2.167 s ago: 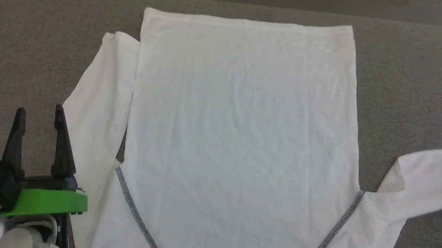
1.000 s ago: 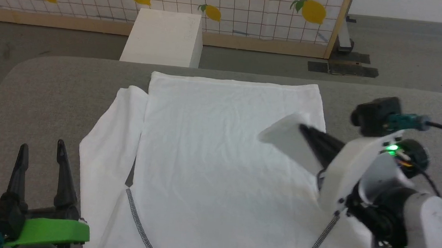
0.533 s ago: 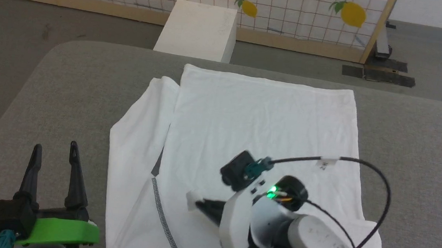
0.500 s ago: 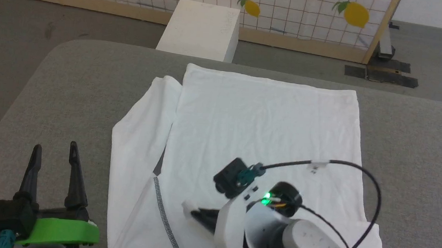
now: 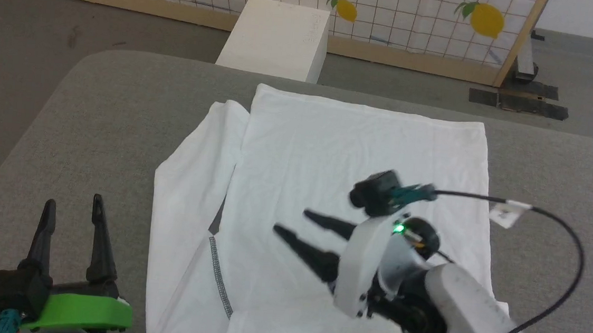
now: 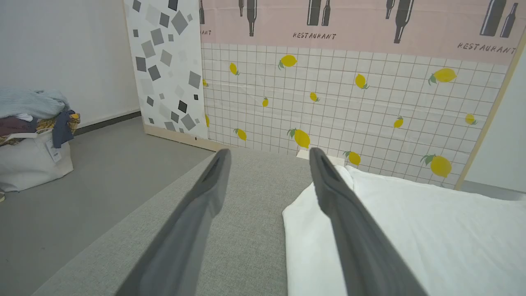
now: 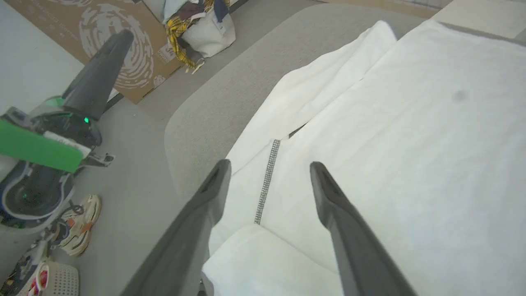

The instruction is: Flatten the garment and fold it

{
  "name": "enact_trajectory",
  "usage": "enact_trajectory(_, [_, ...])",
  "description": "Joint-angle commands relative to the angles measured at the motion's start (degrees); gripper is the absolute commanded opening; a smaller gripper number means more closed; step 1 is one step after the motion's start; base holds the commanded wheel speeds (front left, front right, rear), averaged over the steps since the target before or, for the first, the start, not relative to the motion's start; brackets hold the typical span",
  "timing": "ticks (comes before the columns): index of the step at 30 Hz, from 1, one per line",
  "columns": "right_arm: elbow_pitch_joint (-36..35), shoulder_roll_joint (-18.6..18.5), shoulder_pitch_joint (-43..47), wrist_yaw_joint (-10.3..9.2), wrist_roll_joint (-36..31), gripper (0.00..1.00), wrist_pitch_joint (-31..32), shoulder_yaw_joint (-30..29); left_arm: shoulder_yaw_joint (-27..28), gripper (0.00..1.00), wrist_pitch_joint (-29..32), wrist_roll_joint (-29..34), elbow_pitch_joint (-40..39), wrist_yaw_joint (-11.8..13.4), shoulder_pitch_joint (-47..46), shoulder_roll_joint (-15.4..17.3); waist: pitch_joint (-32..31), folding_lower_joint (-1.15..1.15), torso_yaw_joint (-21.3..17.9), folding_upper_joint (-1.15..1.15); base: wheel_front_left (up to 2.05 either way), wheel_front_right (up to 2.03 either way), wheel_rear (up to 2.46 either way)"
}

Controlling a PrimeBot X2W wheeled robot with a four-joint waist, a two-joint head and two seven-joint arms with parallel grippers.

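Observation:
The garment, a big white shirt, lies flat on the grey table. Its left sleeve rests along the body. My right gripper hovers open over the shirt's middle with nothing between its fingers, which point left. In the right wrist view that gripper is over the garment, above a folded-over sleeve end and near the black-and-white seam. My left gripper stands open off the shirt's left side, over bare table. In the left wrist view its fingers stand apart beside the garment.
A white box stands on the floor beyond the table's far edge, before a lemon-printed screen. A laundry bag sits on the floor to the left. Bare table surrounds the shirt on the left and right.
My right gripper carried the right sleeve from the right side across the shirt's body, then opened and let it go. The head camera shifted. The left gripper moved a little.

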Motion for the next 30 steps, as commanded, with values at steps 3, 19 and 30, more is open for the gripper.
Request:
enact_trajectory(3, [-2.68,-0.85,-0.74,-0.08,-2.53,1.0,-6.01,-9.41,0.5,1.0,-0.22,0.51,0.16,0.14,-0.5,-0.21,-0.7,0.0,-1.97,0.0,0.0,0.0,0.0])
enact_trajectory(19, [-10.18,0.78,16.37,-0.08,-27.13,1.0,-31.2,-42.94,0.14,1.0,-0.22,1.83,3.01,-0.4,-1.5,-0.2,-1.91,0.0,-7.42,0.0,0.0,0.0,0.0])
enact_trajectory(30, [-10.41,1.94,21.29,-0.08,-25.72,1.0,-33.7,-46.61,-3.33,1.0,3.62,0.23,11.19,-3.08,-11.95,2.32,2.96,0.0,-7.13,0.0,0.0,0.0,0.0])
